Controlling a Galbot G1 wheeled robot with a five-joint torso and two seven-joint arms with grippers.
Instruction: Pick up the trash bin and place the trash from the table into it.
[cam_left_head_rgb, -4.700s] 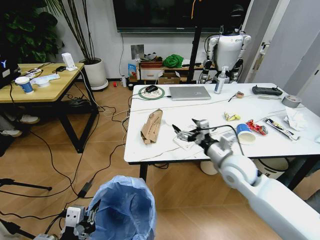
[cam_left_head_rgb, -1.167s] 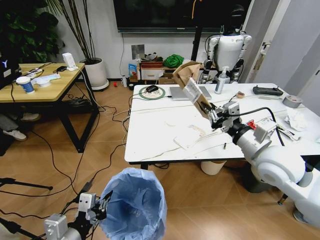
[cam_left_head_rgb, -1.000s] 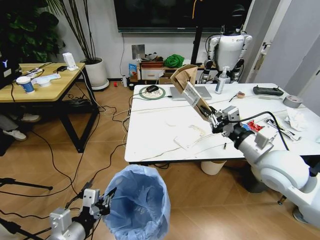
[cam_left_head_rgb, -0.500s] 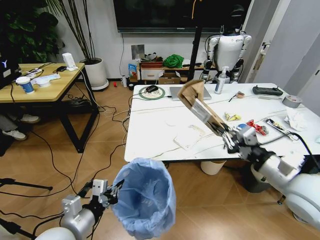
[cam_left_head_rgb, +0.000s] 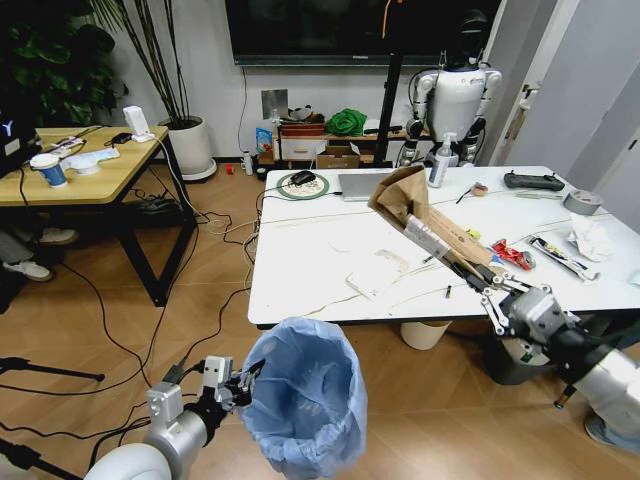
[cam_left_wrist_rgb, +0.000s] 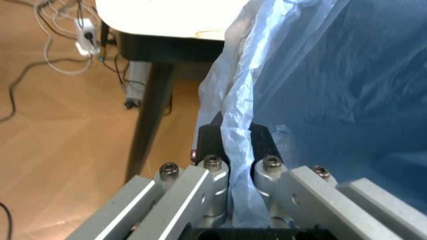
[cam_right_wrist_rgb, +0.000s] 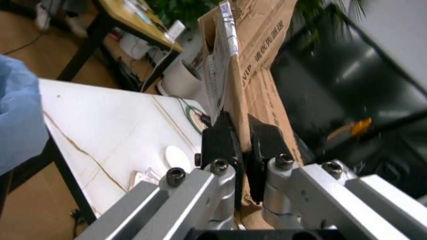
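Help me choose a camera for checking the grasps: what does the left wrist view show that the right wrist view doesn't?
Left wrist view alone: the left gripper pinching the rim of the trash bin, a black table leg and wood floor beside it. Right wrist view alone: the right gripper clamped on the brown cardboard packet, with the wood-topped desk behind. Both: the white table, and the bin's blue liner, only a sliver at the right wrist view's edge.

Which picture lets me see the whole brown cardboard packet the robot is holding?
The head view: the brown cardboard packet shows end to end there, tilted above the white table, pinched by the right gripper. The right wrist view shows a large part of it close up, cut off at the top edge. The left wrist view looks at the blue-bagged bin instead.
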